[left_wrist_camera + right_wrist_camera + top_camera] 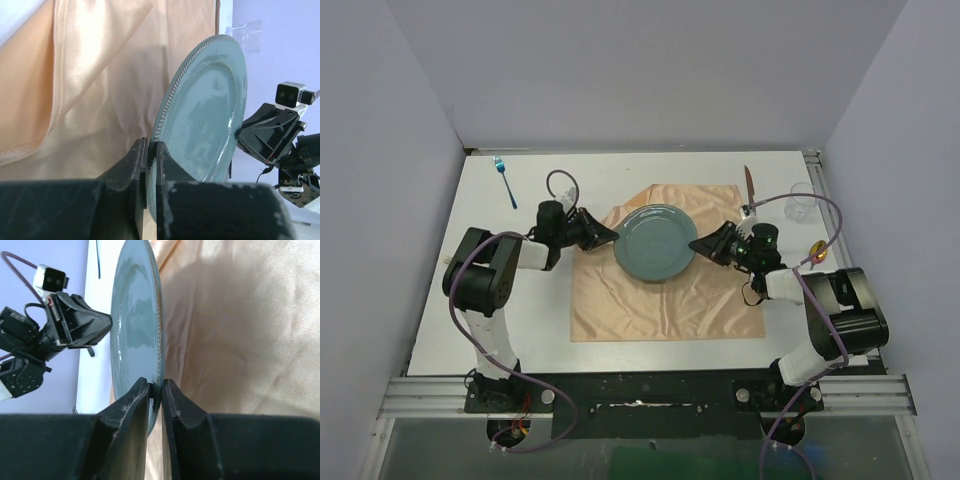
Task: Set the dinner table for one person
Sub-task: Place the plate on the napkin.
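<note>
A round teal plate sits over the peach-orange cloth on the white dinner table. My left gripper is shut on the plate's left rim. My right gripper is shut on the plate's right rim. Each wrist view shows the plate edge-on, pinched between its fingers, with the opposite gripper beyond. Whether the plate rests on the cloth or hangs just above it I cannot tell.
A blue fork lies at the far left of the table. A brown-handled knife lies at the far right, a clear glass beside it. A small orange object lies near the right rail.
</note>
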Action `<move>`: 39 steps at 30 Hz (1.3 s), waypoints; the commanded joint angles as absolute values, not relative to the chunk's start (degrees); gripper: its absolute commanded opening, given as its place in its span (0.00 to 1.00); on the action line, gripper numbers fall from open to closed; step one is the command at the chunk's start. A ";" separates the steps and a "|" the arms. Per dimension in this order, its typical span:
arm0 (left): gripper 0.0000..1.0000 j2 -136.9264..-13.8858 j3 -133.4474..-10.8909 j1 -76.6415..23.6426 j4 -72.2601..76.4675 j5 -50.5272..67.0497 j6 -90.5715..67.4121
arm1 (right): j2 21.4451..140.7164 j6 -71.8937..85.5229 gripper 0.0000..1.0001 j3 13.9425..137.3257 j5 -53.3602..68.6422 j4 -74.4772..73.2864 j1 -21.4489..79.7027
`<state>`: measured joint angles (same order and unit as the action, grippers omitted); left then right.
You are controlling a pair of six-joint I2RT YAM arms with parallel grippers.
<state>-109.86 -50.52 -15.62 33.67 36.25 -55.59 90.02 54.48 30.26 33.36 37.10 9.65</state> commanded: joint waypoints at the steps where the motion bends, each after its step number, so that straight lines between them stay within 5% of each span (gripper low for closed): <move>1: 0.00 -110.81 -48.89 -21.47 52.32 52.06 -66.86 | 90.43 57.19 0.00 30.85 45.21 48.75 13.30; 8: 0.00 -113.77 -45.95 -22.47 63.98 53.16 -74.08 | 91.16 57.51 0.00 28.11 44.82 50.48 13.29; 39: 0.00 -113.82 -47.30 -24.21 61.70 52.98 -72.86 | 100.47 63.68 0.00 22.16 45.84 66.58 13.40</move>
<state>-116.18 -45.36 -16.53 55.99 39.38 -69.97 102.98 63.13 19.97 37.32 54.39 9.13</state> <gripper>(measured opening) 0.011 0.155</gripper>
